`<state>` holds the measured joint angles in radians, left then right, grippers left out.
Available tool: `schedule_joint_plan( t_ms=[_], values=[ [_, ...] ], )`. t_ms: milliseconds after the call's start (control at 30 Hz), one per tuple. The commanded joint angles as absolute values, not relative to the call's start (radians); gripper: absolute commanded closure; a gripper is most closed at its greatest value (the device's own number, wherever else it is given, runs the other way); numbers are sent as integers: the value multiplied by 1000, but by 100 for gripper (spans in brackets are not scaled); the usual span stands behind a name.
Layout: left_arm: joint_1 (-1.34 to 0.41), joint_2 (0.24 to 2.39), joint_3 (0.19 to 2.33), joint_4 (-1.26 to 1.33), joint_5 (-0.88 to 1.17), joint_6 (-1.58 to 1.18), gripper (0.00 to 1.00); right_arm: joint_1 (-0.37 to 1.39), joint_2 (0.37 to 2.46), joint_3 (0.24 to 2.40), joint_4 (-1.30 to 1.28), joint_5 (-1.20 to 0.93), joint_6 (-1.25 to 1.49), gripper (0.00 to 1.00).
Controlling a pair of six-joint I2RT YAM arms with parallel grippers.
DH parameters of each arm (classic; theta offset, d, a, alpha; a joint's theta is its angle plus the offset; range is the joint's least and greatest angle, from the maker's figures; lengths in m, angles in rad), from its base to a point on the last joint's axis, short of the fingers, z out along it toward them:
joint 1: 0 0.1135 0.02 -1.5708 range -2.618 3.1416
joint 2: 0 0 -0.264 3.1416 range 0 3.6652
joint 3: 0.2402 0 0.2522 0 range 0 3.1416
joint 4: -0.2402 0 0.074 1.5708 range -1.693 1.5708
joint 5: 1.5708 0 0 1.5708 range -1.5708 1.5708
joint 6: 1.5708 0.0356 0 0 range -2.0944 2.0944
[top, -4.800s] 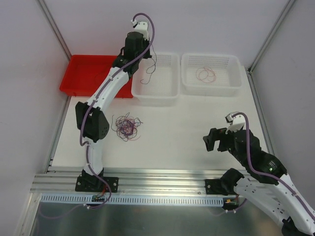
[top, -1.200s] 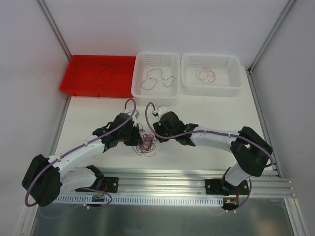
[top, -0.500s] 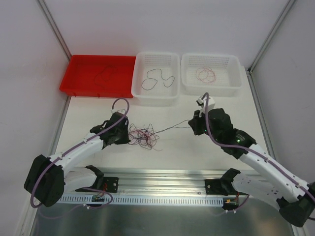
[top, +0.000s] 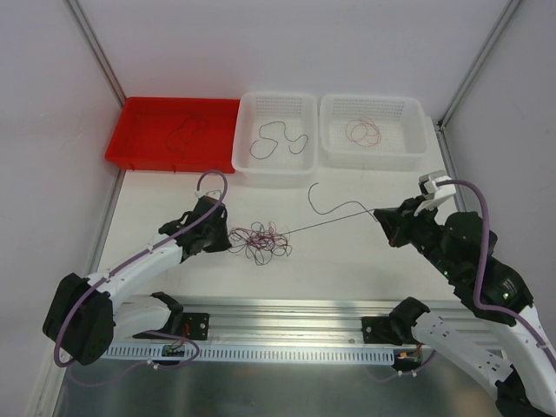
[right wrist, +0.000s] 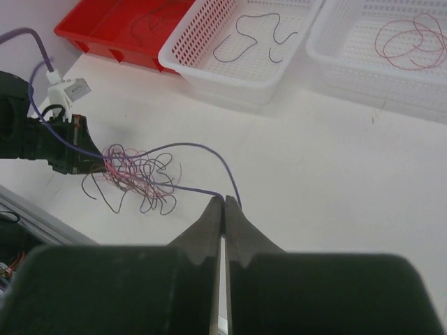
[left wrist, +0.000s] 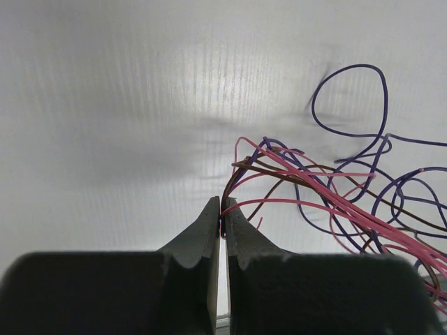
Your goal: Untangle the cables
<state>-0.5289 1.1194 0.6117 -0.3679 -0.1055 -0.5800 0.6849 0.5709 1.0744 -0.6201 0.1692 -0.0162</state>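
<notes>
I have the cable tangle (top: 265,241) on the table (top: 365,265), left gripper (top: 229,239) at its left edge, right gripper (top: 380,215) well right (one strand (top: 334,222) runs between tangle and it). Behind, left to right: tray (top: 143,130), middle basket (top: 274,174), right basket (top: 373,162).

The top external view looks steeply down from behind the arm bases (top: 171,323) over the whole surface (top: 347,261); the left wrist view sits close against the tangle of cables (left wrist: 328,202); the right wrist view faces that tangle from farther off, sharing the red tray (right wrist: 105,31) and white baskets (right wrist: 192,31) with the overhead view.
</notes>
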Motion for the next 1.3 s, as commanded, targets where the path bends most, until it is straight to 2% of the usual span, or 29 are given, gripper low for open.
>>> schedule_joint_plan(
  t_ms=[0,467,633,733,767,833,900,967,1000,1100,1267],
  values=[
    [-508,1137,618,-430,-186,-569,100,676,526,1161,-638,265,-40,99],
    [-453,1171,626,-466,-302,-615,99,678,555,1365,-741,439,-144,99],
    [-449,1079,635,-466,-233,-608,93,676,598,1310,-791,422,-126,99],
    [-451,1005,644,-465,-141,-575,90,677,626,1203,-784,391,-88,99],
    [-451,985,649,-466,-117,-563,84,676,633,1175,-766,384,-77,99],
    [-449,925,649,-466,-52,-554,80,675,643,1085,-733,382,-55,99],
    [-451,885,638,-466,-6,-566,71,670,666,1022,-721,394,-35,99],
    [-451,833,618,-471,-2,-574,55,663,681,999,-719,396,-22,99],
    [-449,821,614,-474,23,-578,42,655,690,991,-716,384,-9,99],
    [-449,781,601,-474,77,-580,27,650,692,966,-686,296,-5,99],
    [-489,859,676,-463,187,-456,20,652,704,971,-664,215,-5,99]
  ],
)
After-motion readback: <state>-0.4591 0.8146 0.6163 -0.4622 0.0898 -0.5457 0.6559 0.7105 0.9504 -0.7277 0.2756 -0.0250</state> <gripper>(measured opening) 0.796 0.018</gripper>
